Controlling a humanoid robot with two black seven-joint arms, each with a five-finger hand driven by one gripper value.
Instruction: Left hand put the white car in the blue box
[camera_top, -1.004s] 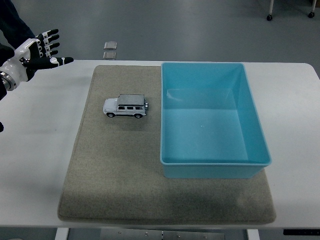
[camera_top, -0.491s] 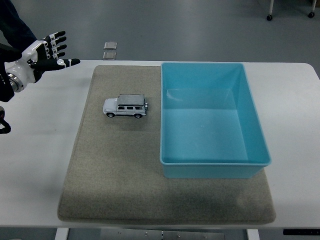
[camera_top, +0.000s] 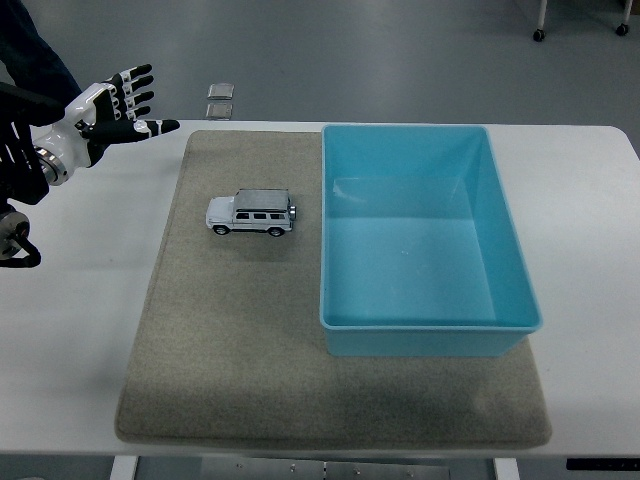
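A small white toy car (camera_top: 251, 213) stands on its wheels on the grey mat (camera_top: 230, 340), side on, just left of the blue box (camera_top: 425, 240). The box is open-topped and holds nothing. My left hand (camera_top: 115, 108) is above the table's far left corner, fingers spread and holding nothing, up and to the left of the car and well apart from it. The right arm does not show.
The white table (camera_top: 80, 340) carries the mat, and the box rests on the mat. Two small square plates (camera_top: 220, 100) lie on the floor beyond the table's far edge. A dark shape (camera_top: 30, 40) shows at the top left corner.
My left hand has moved to the right and slightly forward over the table's far left corner, closer to the mat. The car and the box have not moved.
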